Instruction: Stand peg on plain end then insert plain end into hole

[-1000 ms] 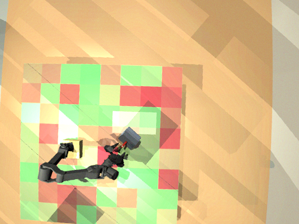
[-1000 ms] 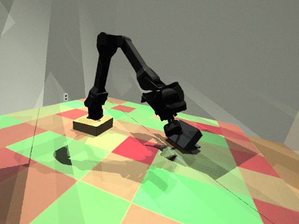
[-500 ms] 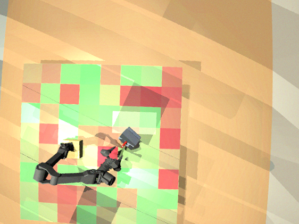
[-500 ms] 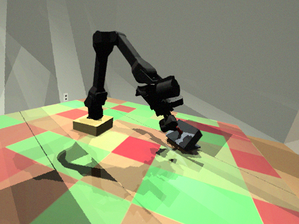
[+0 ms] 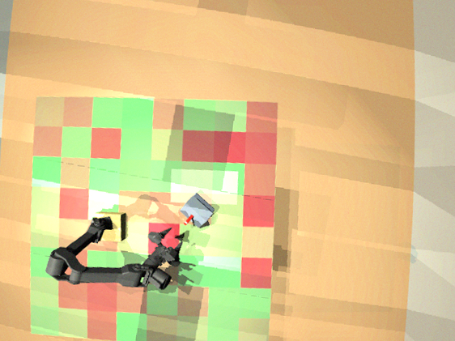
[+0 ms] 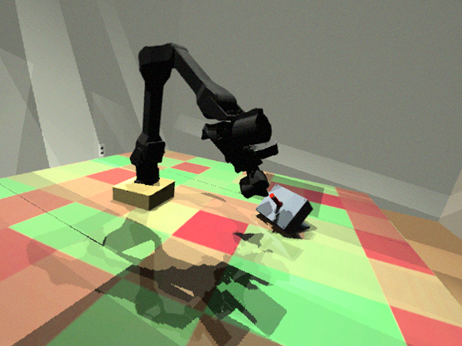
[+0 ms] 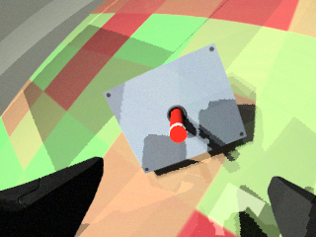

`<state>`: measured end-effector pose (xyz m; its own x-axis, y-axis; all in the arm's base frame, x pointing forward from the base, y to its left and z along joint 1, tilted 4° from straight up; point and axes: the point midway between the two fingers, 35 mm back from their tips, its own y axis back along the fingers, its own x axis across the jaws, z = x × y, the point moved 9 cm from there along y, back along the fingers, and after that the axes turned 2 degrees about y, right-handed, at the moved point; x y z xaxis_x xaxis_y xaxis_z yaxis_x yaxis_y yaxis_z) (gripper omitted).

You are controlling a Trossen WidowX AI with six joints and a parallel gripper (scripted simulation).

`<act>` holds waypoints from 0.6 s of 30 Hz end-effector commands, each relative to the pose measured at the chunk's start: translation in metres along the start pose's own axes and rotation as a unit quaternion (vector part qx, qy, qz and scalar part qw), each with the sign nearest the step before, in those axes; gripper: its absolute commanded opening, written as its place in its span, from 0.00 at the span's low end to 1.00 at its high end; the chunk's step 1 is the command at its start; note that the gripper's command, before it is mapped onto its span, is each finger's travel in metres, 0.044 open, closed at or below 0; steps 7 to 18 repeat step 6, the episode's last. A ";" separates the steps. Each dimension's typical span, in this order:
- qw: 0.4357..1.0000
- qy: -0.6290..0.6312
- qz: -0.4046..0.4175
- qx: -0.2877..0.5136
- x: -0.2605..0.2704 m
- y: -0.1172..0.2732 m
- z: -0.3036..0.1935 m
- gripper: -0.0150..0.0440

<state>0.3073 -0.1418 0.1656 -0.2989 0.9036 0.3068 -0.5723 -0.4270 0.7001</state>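
Observation:
The red peg point(image 5: 189, 219) point(image 6: 276, 200) point(image 7: 176, 119) stands in the hole point(image 7: 169, 113) of the grey sloped panel point(image 5: 198, 208) point(image 6: 293, 204) point(image 7: 140, 111). Its white-banded end points outward, away from the face, and its inner end is hidden in the hole. How deep it sits cannot be seen. My gripper point(image 5: 176, 231) point(image 7: 189, 177) is open wide and empty. It is back from the peg, on the side that the face looks toward, with clear space between the fingertips and the peg's outer end.
The arm's yellowish base block point(image 5: 117, 226) point(image 6: 138, 193) stands on the patchwork mat point(image 5: 252, 211) point(image 6: 211, 229), left of the panel in the top view. Small dark dots mark the panel's corners. Shadows of the arm fall across the mat.

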 end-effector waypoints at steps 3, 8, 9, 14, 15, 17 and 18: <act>1.000 0.002 0.001 -0.001 0.000 0.003 0.000 1.00; 1.000 0.002 0.001 -0.001 0.000 0.003 0.000 1.00; 1.000 0.002 0.001 -0.001 0.000 0.003 0.000 1.00; 1.000 0.002 0.001 -0.001 0.000 0.003 0.000 1.00; 1.000 0.002 0.001 -0.001 0.000 0.003 0.000 1.00; 1.000 0.002 0.001 -0.001 0.000 0.003 0.000 1.00; 1.000 0.002 0.001 -0.001 0.000 0.003 0.000 1.00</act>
